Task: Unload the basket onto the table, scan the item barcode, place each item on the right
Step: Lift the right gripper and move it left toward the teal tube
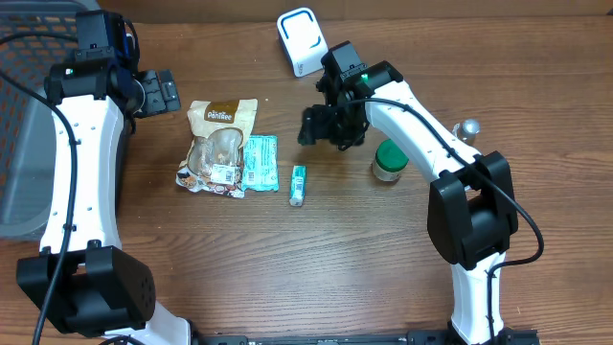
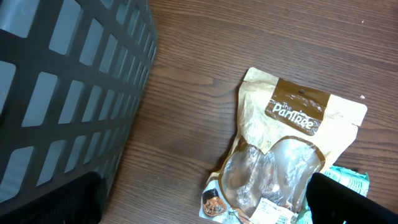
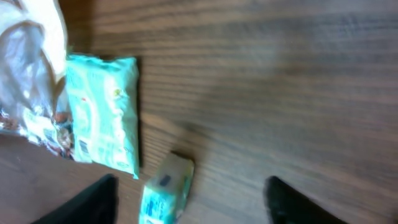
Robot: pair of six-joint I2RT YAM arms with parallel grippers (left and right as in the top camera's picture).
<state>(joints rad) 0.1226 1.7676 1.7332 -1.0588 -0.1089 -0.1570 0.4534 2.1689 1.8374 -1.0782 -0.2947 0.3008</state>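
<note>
**Ana:** Right claw (image 1: 319, 126) hangs over the middle of the surface (image 1: 383, 278), jaws apart with nothing between them. Left claw (image 1: 165, 91) is spread wide too, and empty, beside the basket (image 1: 19, 144).

**Ben:** What lies around it, biggest first?

**Ana:** Set a clock on the right claw in the overhead view. The basket is far out at 9. The brown pouch (image 1: 220, 144) is nearer at 9, and the white scanner (image 1: 302, 40) is almost at 12. The teal packet (image 1: 259, 161) is at 8, touching the pouch. The green-lidded jar (image 1: 390, 160) is at 4, and the small tube (image 1: 299, 184) lies between 6 and 7.

**Ben:** Which one gets scanned?

**Ana:** My guess is the tube. It is the item nearest that claw and shows low in the right wrist view, between the two fingers. It lies flat just beside the packet, long axis running 12 to 6.

**Ben:** So the right arm takes it?

**Ana:** Likely. The left claw is well apart from it, with pouch and packet between.
</note>
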